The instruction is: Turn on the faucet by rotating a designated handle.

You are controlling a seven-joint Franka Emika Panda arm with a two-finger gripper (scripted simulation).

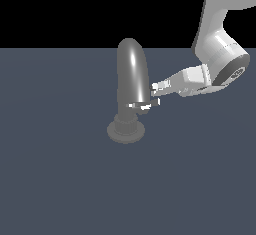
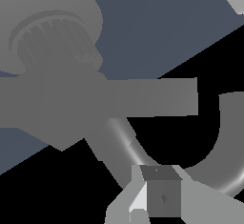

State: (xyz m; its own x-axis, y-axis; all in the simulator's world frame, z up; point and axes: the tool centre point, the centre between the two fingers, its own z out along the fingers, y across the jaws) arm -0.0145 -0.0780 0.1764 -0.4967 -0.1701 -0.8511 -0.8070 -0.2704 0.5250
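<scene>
- The faucet [image 1: 132, 76] stands a little left of centre in the exterior view, its glossy grey spout arched at the top and rising from a round stepped base [image 1: 127, 128] on the dark blue-grey tabletop [image 1: 60, 179].
- The handle [image 1: 144, 105], a thin grey lever with bright white tips, sticks out from the spout's lower part toward the exterior view's right, just above the base.
- The white robot arm [image 1: 220, 54] comes in from the upper right of the frame, its wrist angled down toward the faucet.
- The tool [image 1: 155, 93] sits just right of the spout, directly above the handle's outer end; its fingers look slightly parted, the fingertips just above the lever, with a gap between.
- In the wrist view the handle [image 2: 143, 97] crosses the frame as a flat grey bar, with the ribbed base [image 2: 52, 32] behind it and the curved spout [image 2: 224, 142] beyond.
- One finger [image 2: 162, 194] shows at the frame's lower edge.
</scene>
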